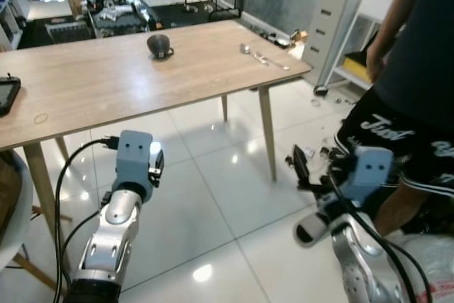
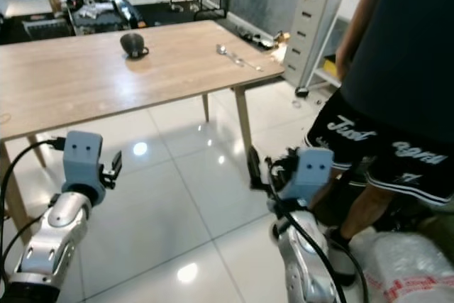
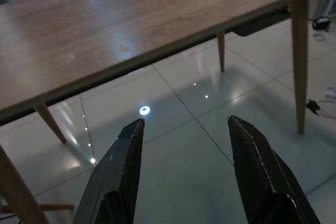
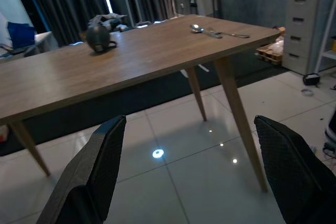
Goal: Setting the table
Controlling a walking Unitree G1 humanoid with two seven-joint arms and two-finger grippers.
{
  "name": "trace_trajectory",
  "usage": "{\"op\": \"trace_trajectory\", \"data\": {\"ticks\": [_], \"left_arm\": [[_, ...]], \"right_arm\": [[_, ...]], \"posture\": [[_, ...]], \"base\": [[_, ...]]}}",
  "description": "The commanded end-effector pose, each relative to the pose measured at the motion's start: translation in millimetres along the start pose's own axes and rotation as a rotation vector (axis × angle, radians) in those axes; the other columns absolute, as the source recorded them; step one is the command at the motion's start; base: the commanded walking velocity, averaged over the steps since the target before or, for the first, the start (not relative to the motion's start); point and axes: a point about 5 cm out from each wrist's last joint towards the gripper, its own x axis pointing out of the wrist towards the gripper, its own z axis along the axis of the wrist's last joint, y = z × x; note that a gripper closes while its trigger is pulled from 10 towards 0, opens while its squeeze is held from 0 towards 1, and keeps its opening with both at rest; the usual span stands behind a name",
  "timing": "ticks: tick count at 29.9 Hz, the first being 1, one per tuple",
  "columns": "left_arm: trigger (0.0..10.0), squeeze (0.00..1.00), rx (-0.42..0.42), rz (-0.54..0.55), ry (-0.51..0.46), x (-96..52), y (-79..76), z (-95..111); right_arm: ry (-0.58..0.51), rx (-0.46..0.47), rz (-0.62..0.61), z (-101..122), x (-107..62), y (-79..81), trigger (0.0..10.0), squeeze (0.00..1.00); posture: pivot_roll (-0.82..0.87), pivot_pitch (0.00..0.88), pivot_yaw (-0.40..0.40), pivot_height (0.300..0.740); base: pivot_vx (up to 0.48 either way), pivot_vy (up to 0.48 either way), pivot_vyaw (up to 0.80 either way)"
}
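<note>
A long wooden table (image 1: 106,83) stands ahead of me. On its far side sits a dark mug (image 1: 159,45), also seen in the right wrist view (image 4: 98,36). A spoon (image 1: 250,51) and a fork (image 1: 275,64) lie near the table's right end. My left gripper (image 3: 184,121) is open and empty, held low over the floor in front of the table edge. My right gripper (image 4: 190,121) is also open and empty, low to the right of the table, pointing toward its corner leg (image 4: 239,124).
A person (image 1: 411,69) in black shorts stands close on my right. A white drawer unit (image 1: 330,19) stands beyond the table's right end. A black device (image 1: 7,94) lies at the table's left edge, a chair (image 1: 10,218) below it. Glossy white tiles (image 1: 213,196) lie underfoot.
</note>
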Motion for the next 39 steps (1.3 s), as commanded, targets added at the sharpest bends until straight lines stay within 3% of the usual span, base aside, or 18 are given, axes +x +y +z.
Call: {"op": "trace_trajectory", "data": {"ticks": [1, 9, 39], "left_arm": [[10.0, 0.0, 0.006, -0.011, -0.001, -1.0, -3.8, 1], [10.0, 0.0, 0.018, -0.027, -0.044, 2.8, -8.0, 11], [10.0, 0.0, 0.024, -0.017, -0.047, 5.4, -3.4, 11]], "right_arm": [[0.012, -0.012, -0.035, -2, -4.5, -8.5, 10.0, 0.0], [0.011, -0.013, -0.045, -2, -4.0, -9.2, 10.0, 0.0], [0.014, -0.013, -0.043, -4, -1.7, -8.9, 10.0, 0.0]], "posture": [[0.07, 0.086, 0.097, 0.74], [0.06, 0.073, 0.092, 0.74], [0.07, 0.06, 0.093, 0.74]], "base": [[0.48, 0.0, 0.0], [0.478, 0.0, 0.0], [0.48, 0.0, 0.0]]}}
